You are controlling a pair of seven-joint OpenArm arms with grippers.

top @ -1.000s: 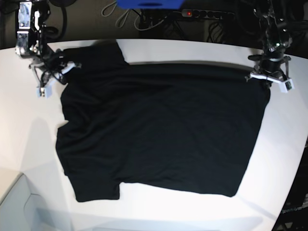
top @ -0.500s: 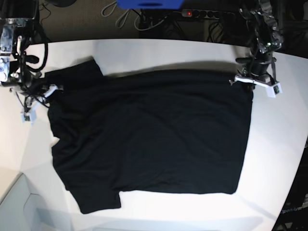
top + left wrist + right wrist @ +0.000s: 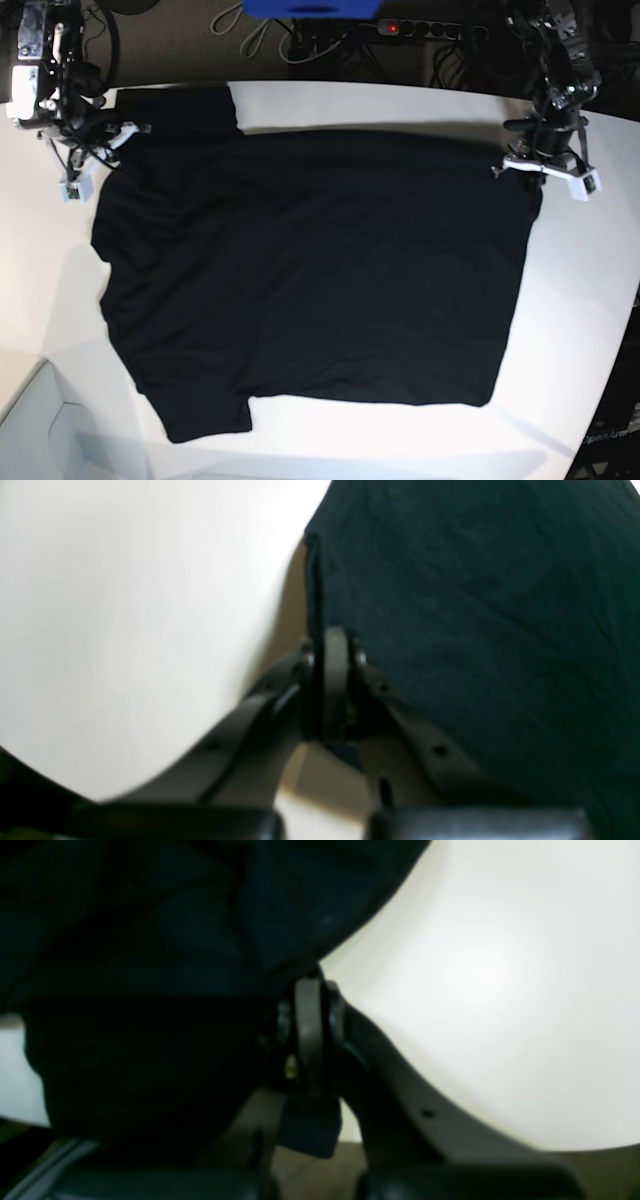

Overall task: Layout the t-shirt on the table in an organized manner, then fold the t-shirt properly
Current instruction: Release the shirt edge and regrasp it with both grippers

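Two grippers have the t-shirt (image 3: 310, 280) pinched along its far edge. The left gripper (image 3: 545, 165), at the upper right of the base view, is closed tight on a corner of the hem; its wrist view shows the jaws pressed together right at the dark edge of the cloth (image 3: 450, 605). The right gripper (image 3: 85, 150), at the upper left of that view, is likewise clamped on black fabric near the shoulder and sleeve, with cloth bunched above the jaws in its own wrist view (image 3: 150, 965).

The shirt lies spread over the middle of the white table (image 3: 580, 330), nearly flat, with bare tabletop on all sides. Its long axis runs left to right across the frame: sleeves and shoulders at the left, the straight hem at the right. One sleeve juts toward the upper left, the other toward the lower left.

I'd judge this cloth light, limp and prone to wrinkle and drag. It holds no shape of its own, so a grip in the middle would only bunch it. Corners, hem ends and shoulder seams look like the best places to hold, taken in pairs and kept taut.
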